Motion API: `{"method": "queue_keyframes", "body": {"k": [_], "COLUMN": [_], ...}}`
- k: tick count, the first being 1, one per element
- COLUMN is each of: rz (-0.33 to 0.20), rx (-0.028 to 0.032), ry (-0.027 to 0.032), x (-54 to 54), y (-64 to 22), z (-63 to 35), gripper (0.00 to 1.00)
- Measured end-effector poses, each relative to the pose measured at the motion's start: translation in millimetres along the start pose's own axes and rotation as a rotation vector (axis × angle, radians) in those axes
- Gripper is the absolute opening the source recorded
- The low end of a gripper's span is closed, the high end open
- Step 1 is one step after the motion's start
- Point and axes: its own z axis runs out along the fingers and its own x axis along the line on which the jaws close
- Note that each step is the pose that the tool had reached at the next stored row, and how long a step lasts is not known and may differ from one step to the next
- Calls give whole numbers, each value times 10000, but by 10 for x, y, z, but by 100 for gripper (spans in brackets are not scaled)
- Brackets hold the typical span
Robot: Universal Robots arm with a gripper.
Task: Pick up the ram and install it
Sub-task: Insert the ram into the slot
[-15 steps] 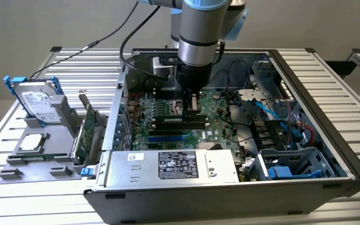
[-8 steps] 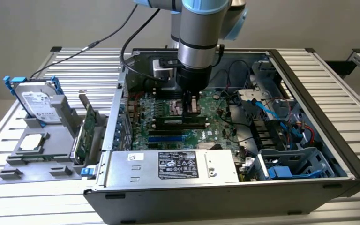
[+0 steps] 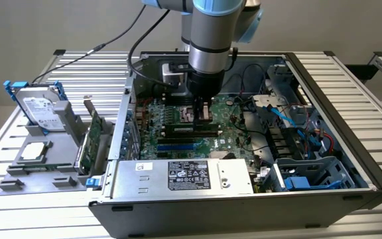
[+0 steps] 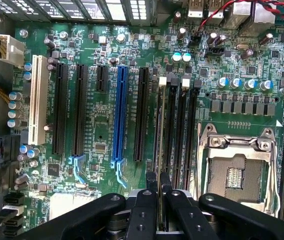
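My gripper reaches down into the open computer case, over the motherboard. In the wrist view its two black fingertips are shut on the ram. I see the ram edge-on as a thin strip, standing in line with the first of the black memory slots beside the CPU socket. From the exterior view the ram lies lengthwise just under the fingers. I cannot tell whether it is pressed fully into its slot.
A hard drive, a green expansion card and a processor rest on a grey holder at the exterior view's left. The power supply fills the case's front. Cables and a drive cage crowd its right.
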Motion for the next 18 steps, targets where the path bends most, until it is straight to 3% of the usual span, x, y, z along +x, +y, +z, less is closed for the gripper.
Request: {"method": "queue_keyframes", "body": {"k": [18], "rz": [0], "rx": [-1], "ry": [4], "x": [-4], "y": [1], "z": [29], "gripper": [14]}}
